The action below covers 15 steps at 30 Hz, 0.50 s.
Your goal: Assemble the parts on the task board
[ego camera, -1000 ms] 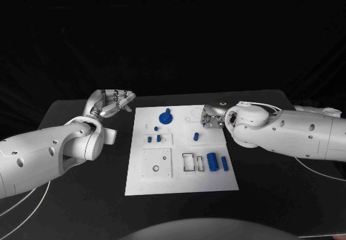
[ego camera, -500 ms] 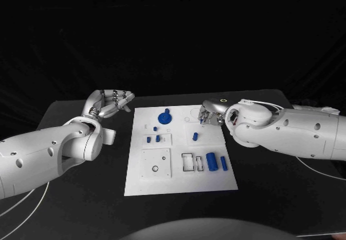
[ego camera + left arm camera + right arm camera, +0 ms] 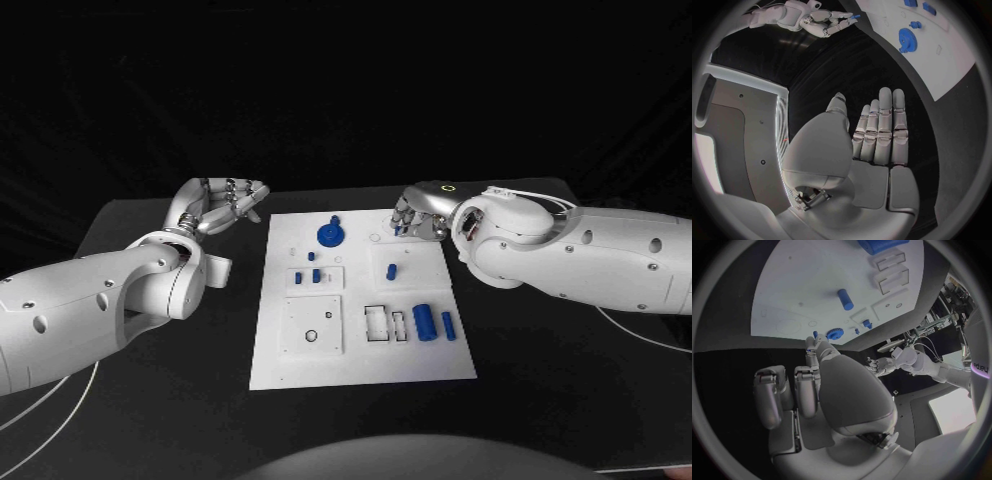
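The right hand pinches a small blue peg over the board's far edge, near the gear. The peg looks light, stiff and slippery, best held by its sides. The left hand hovers empty, fingers close together, over the surface.

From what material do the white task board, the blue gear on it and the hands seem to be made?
Task board: probably matte white plastic, with a flat, even surface and no glare.
Blue gear: likely plastic, in a uniform saturated blue with no metallic shine.
Left hand and right hand: look like silver metal or metallic-coated segments with soft highlights.
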{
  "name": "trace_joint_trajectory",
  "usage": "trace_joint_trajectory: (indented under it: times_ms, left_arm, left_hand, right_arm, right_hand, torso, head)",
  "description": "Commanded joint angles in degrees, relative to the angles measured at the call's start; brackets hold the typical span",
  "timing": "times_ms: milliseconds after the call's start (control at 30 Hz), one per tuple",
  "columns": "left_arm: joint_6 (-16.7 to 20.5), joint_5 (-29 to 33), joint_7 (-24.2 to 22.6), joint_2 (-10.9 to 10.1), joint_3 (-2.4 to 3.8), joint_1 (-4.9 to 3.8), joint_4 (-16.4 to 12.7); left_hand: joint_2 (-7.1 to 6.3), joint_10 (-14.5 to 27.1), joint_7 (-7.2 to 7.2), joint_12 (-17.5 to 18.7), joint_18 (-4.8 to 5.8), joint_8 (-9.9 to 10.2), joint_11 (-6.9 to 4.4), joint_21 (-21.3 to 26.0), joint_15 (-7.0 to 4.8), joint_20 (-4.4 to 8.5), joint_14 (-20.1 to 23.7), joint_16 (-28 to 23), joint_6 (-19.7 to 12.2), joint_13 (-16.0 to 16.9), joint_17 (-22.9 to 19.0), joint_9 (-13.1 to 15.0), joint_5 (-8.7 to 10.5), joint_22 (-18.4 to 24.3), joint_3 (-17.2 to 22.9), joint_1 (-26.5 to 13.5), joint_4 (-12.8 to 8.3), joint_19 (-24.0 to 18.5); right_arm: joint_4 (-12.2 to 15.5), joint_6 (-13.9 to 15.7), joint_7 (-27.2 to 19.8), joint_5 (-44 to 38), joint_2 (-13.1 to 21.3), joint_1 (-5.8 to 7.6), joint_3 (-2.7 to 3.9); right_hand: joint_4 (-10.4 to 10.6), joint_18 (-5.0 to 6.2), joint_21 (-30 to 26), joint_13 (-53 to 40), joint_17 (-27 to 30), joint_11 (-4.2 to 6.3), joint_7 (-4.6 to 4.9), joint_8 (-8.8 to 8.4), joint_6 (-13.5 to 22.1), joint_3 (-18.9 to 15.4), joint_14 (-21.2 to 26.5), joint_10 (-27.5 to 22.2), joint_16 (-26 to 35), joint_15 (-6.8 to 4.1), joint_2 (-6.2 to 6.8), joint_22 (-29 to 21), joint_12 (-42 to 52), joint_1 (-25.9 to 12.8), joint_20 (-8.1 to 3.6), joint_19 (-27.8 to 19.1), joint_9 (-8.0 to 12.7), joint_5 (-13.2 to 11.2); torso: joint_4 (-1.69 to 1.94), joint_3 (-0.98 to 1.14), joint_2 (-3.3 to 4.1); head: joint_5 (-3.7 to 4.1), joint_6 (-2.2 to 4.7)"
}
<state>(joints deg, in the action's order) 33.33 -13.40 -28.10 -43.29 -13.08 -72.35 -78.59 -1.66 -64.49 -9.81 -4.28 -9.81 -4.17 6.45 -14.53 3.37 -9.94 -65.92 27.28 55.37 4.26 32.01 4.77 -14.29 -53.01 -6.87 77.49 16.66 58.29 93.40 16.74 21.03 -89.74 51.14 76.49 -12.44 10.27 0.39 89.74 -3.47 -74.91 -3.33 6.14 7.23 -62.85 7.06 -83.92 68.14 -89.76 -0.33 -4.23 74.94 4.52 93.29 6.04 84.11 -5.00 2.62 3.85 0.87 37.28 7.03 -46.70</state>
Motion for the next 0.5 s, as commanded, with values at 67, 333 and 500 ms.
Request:
trace_joint_trajectory:
  times_ms: [67, 333, 500]
  left_arm:
    - [-0.82, -0.46, -0.53, 0.33, 0.04, -0.03, 0.18]
    - [-0.79, -0.46, -0.29, 0.45, 0.00, -0.03, 0.40]
    - [-0.88, -0.46, -0.33, 0.70, 0.00, -0.03, 0.66]
  left_hand:
    - [0.48, 0.07, 0.13, 0.00, -0.76, -0.04, 0.11, 0.27, -0.17, 0.17, -0.40, -0.35, -0.29, 0.08, -0.07, 0.08, -0.39, 0.07, -0.35, -0.02, 0.08, 0.38]
    - [0.58, 0.06, 0.13, -0.01, -0.75, -0.05, 0.11, 0.32, -0.17, 0.18, -0.42, -0.42, -0.29, 0.08, -0.13, 0.08, -0.42, 0.14, -0.36, 0.05, 0.08, 0.44]
    - [0.61, 0.06, 0.13, -0.01, -0.75, -0.05, 0.11, 0.33, -0.17, 0.18, -0.42, -0.44, -0.29, 0.08, -0.15, 0.08, -0.42, 0.16, -0.36, 0.06, 0.08, 0.45]
  right_arm:
    - [0.94, 1.14, -1.71, -0.02, -0.52, 0.23, 0.01]
    - [2.64, 0.88, -3.21, 0.17, -2.93, 0.35, 0.05]
    - [3.17, -0.17, -4.47, 0.09, -4.53, 0.34, 0.05]
  right_hand:
    - [0.09, -0.39, 0.26, -0.01, -15.09, -0.08, 0.02, 0.10, -0.46, 0.45, -6.08, 0.56, -0.24, -0.14, 0.10, 15.06, -0.42, -0.32, -0.19, 5.89, -0.10, 0.37]
    - [0.01, -0.39, 0.26, 0.01, -15.09, -0.19, 0.15, -0.01, -0.44, 0.75, -6.08, 0.68, -0.24, 0.07, 0.09, 15.06, -0.59, -0.24, -0.07, 5.89, -0.09, 0.38]
    - [-0.02, -0.39, 0.26, 0.01, -15.09, -0.20, 0.16, -0.04, -0.42, 0.83, -6.08, 0.68, -0.24, 0.10, 0.10, 15.06, -0.63, -0.20, -0.05, 5.89, -0.09, 0.38]
  torso:
    - [0.06, -0.03, -0.02]
    - [0.06, -0.06, -0.04]
    - [0.06, -0.06, -0.03]
  head:
    - [-0.44, -0.09]
    - [-1.27, -0.14]
    - [-1.38, -0.11]
